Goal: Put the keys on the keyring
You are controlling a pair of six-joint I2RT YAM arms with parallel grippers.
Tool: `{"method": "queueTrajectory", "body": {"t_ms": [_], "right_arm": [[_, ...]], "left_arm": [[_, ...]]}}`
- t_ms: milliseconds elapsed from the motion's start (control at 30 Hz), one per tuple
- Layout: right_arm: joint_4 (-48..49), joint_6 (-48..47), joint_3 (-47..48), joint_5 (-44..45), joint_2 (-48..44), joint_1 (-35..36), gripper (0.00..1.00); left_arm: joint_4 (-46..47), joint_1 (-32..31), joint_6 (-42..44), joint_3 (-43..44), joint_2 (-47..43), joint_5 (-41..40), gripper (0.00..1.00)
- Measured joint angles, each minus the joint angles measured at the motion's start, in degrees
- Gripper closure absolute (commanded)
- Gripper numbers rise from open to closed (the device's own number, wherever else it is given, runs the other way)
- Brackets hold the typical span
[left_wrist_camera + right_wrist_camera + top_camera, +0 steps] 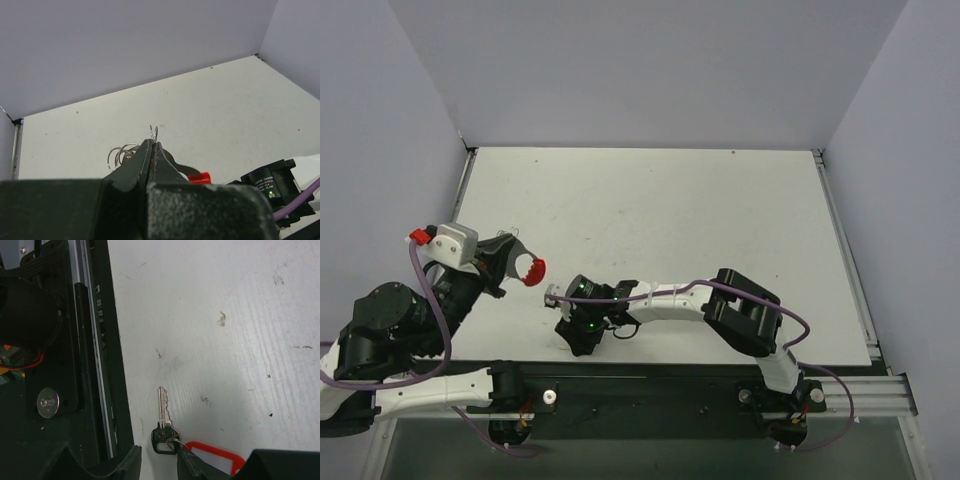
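Note:
My left gripper [517, 262] hangs over the table's left side, shut on the keyring [531, 268], whose curved red band shows beside the fingertips. In the left wrist view the jaws [152, 146] pinch a thin silver wire loop [155, 131]; more silver rings [121, 153] hang to the left and a red piece [200, 177] to the right. My right gripper [557, 297] is low near the front edge. In its wrist view a silver key [163, 412] with a dark head lies flat, a small ring joining it to a red tag frame [215, 448]. The jaws [159, 462] stand apart, the head just ahead of the gap.
The black rail [95, 365] along the table's near edge runs close to the left of the key. The right arm's black wrist block [272, 182] sits low and right of the left gripper. Grey walls close the table on three sides.

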Motion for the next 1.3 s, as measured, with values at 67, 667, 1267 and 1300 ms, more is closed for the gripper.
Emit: {"method": "queueTrajectory", "body": {"t_ms": [67, 667, 1267, 1300], "right_arm": [[0.22, -0.09, -1.07, 0.15, 0.00, 0.00, 0.65], [4.59, -0.72, -3.26, 1.79, -0.76, -0.02, 0.54], [3.80, -2.60, -5.60, 1.86, -6.10, -3.15, 0.48], [3.80, -2.58, -5.44, 1.75, -5.64, -3.26, 0.49]], "left_arm": [[0.00, 0.02, 0.09, 0.42, 0.48, 0.13, 1.00], [0.20, 0.02, 0.09, 1.55, 4.00, 2.51, 1.00], [0.26, 0.02, 0.09, 2.38, 4.66, 2.95, 1.00], [0.24, 0.02, 0.09, 2.38, 4.70, 2.97, 1.00]]}}
